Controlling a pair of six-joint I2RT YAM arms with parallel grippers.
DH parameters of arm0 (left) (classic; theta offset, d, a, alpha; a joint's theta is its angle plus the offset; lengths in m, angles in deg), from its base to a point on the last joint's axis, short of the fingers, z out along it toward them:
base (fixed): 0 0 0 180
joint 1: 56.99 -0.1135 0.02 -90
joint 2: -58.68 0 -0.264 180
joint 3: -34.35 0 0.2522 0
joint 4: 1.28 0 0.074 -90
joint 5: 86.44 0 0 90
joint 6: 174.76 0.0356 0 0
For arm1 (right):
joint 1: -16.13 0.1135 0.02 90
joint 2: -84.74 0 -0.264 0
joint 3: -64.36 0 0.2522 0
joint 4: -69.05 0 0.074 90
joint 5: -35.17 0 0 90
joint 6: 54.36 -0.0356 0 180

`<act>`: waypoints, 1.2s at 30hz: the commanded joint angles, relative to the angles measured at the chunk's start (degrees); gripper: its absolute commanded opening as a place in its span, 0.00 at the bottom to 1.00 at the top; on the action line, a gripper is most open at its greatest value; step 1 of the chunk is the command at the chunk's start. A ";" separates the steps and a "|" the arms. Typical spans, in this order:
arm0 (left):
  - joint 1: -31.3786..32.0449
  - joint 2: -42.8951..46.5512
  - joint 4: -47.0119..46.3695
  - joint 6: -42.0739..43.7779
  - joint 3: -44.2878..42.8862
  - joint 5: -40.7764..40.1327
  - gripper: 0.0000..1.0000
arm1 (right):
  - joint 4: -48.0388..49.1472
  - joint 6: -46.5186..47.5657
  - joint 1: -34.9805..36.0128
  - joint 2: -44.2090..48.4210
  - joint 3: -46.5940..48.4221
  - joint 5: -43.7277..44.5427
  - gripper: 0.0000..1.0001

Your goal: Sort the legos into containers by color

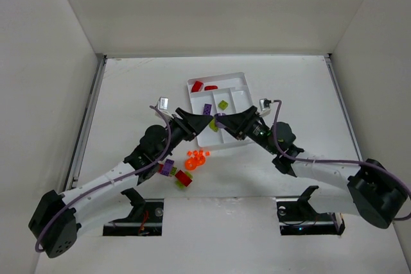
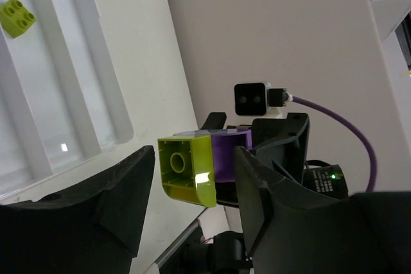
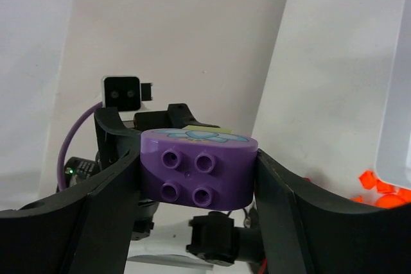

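Observation:
My right gripper (image 1: pixel 223 122) (image 3: pixel 198 162) is shut on a purple oval brick (image 3: pixel 198 168) with a lime green brick (image 2: pixel 189 171) stuck to its far side, held above the near end of the white tray (image 1: pixel 218 77). My left gripper (image 1: pixel 209 122) (image 2: pixel 192 181) faces it, open, with a finger on each side of the lime brick and gaps showing on both sides. In the tray lie two red bricks (image 1: pixel 197 86), a purple brick (image 1: pixel 208 108) and a lime brick (image 1: pixel 223 104) (image 2: pixel 17 17).
On the table in front of the tray lie several orange pieces (image 1: pixel 197 158) (image 3: pixel 379 190), a purple brick (image 1: pixel 168 167) and a red brick (image 1: pixel 185 178) with lime pieces beside them. White walls enclose the table on three sides.

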 commanded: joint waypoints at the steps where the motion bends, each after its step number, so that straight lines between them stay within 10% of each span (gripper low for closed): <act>1: 0.26 -0.48 -7.49 -2.42 0.05 2.08 0.49 | 13.24 -6.43 -0.71 -2.80 -0.47 -2.44 0.53; 24: -2.37 -3.38 -8.02 -4.97 0.23 4.28 0.47 | 29.07 -14.17 -1.85 -15.11 0.93 -3.67 0.53; 36: -2.20 -1.63 -8.65 -2.96 0.93 2.70 0.16 | 33.03 -15.75 -2.64 -16.52 -1.44 -4.02 0.52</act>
